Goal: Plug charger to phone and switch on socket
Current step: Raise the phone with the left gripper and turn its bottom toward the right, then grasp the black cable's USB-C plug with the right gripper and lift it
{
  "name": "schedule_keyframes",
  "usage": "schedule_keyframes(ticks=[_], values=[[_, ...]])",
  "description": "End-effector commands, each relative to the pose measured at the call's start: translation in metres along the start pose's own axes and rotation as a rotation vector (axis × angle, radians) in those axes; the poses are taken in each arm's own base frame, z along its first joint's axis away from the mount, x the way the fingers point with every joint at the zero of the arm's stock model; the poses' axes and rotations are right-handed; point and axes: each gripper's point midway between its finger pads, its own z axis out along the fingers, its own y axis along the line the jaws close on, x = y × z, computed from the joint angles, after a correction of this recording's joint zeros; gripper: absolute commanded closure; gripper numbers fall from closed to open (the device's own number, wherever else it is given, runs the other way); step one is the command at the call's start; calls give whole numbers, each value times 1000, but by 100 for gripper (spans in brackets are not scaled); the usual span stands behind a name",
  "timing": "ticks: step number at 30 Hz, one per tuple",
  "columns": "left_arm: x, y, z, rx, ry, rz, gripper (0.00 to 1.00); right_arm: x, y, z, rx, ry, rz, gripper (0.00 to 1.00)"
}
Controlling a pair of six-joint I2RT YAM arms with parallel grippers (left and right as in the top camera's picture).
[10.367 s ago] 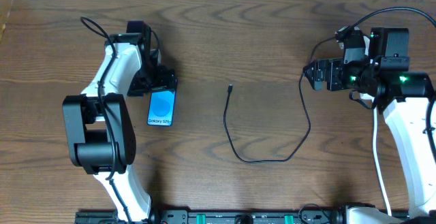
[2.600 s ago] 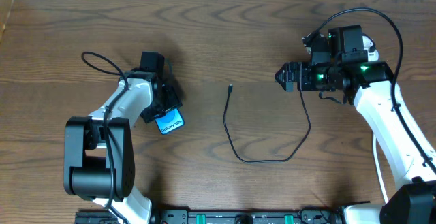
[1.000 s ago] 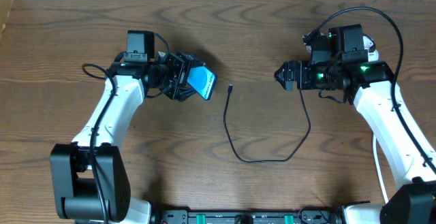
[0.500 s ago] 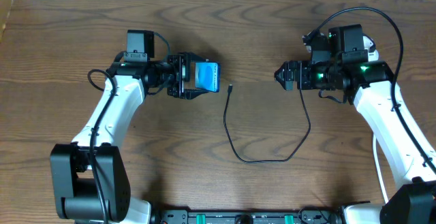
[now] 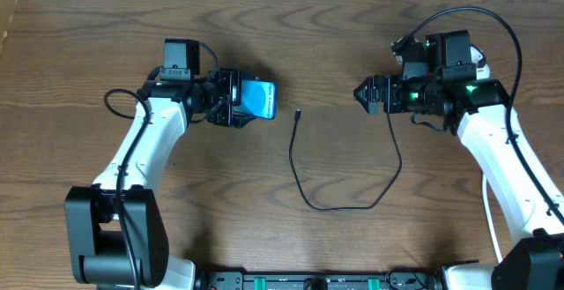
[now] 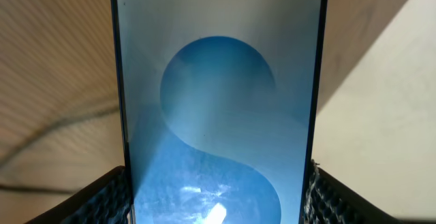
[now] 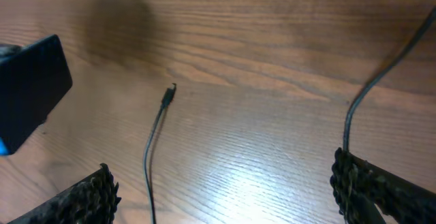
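Half a sec on, the phone (image 5: 258,99) is sitting a touch further back toward the left arm vs before, and its outline is looking slightly more skewed. 10 sec ago it was lying flat on the table (image 5: 282,26) beside that arm. The left gripper (image 5: 240,100) is clamping it by its long edges and holding it raised, left of the cable (image 5: 339,207). One short edge is pointing toward the tip (image 5: 298,112), near but not touching. The right gripper (image 5: 361,93) is hanging approx where it was, spread wide w/ nothing in it, right of the tip and apart from it. The cable isn't showing any shift.

The left wrist cam is giving what overhead can't: the screen close up, blue w/ a darker oval, running btw two black textured pads (image 6: 112,197). The right wrist cam is showing the tip lying flat on the wood and the phone's dark back floating at the left edge. It is also showing its own fingers (image 7: 85,200) far apart at the bottom corners.

The phone's lower end is getting cut off at the bottom of the left wrist pic, and its text isn't readable overhead. The cable's far end is running under the right gripper overhead, so the plug can't be made out.
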Motion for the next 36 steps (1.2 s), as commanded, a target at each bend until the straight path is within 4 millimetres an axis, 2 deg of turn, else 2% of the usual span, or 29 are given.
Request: schedule_keyframes(ticks=[1,4,6,12,15,18,24,28,31,32,34,36], values=[[-17,-6,-11,4,-142,61,33,-9,14,10,-65,-11,32,1],[-27,5,-13,-40,-201,39,33,-15,50,37,-213,-10,11,1],[-32,10,-15,-62,-230,40,33,-15,65,53,-256,-3,20,2],[-41,22,-18,-113,-282,42,33,7,116,110,-350,56,23,4],[-45,28,-20,-137,-308,31,33,16,146,123,-411,60,-6,7],[-45,28,-20,-138,-309,30,33,21,169,124,-445,49,-35,12],[-45,28,-20,-138,-309,30,33,40,190,136,-395,63,4,31],[-45,28,-20,-138,-309,30,33,60,210,163,-416,84,33,46],[-45,29,-20,-139,-309,30,33,68,213,183,-433,92,79,73],[-45,29,-20,-139,-309,30,33,67,213,184,-435,90,81,78],[-45,28,-20,-138,-309,30,33,65,215,183,-442,78,77,99],[-45,28,-20,-138,-309,30,33,62,217,182,-453,69,80,99]])
